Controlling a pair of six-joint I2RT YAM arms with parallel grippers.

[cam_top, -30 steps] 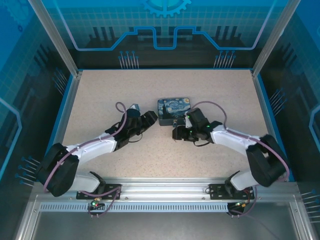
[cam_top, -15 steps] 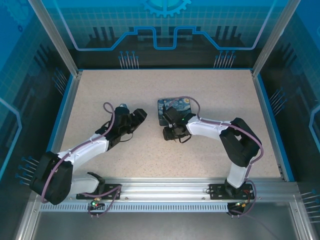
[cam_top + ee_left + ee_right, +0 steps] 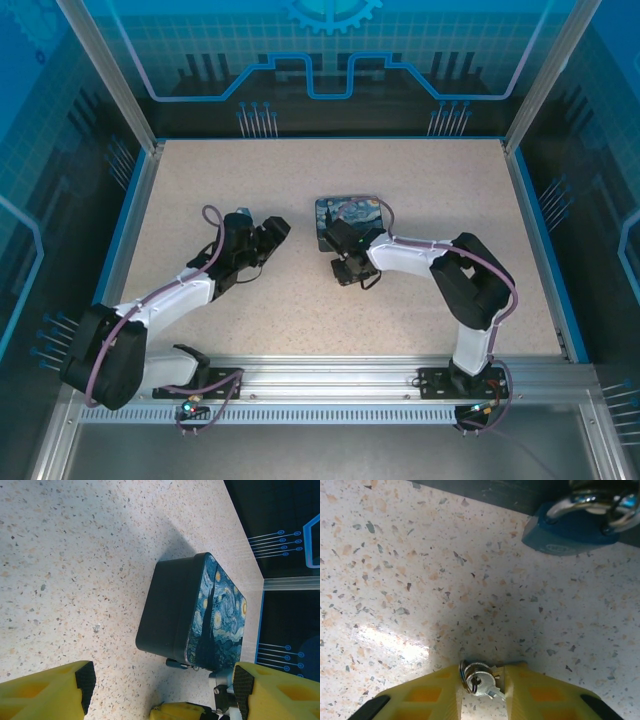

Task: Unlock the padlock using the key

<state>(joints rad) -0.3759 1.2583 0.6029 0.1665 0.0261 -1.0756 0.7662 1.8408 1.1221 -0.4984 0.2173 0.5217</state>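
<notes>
Right gripper [image 3: 483, 674] pinches small grey metal key [image 3: 480, 682], near blue-bodied padlock [image 3: 570, 532] over speckled worktop [image 3: 420, 580]; left gripper [image 3: 162, 684] wide, empty.

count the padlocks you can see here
1. The padlock hangs from the latch on the side of the box, top right in the right wrist view, shackle toward the box. Another could be hidden behind the box.

No word or number can be read anywhere. The padlock [image 3: 568, 534] carries a small oval stamp on its blue body, perhaps a maker's mark, too blurred to make out. A gear emblem [image 3: 333, 12] with circuit lines is printed on the back wall
</notes>
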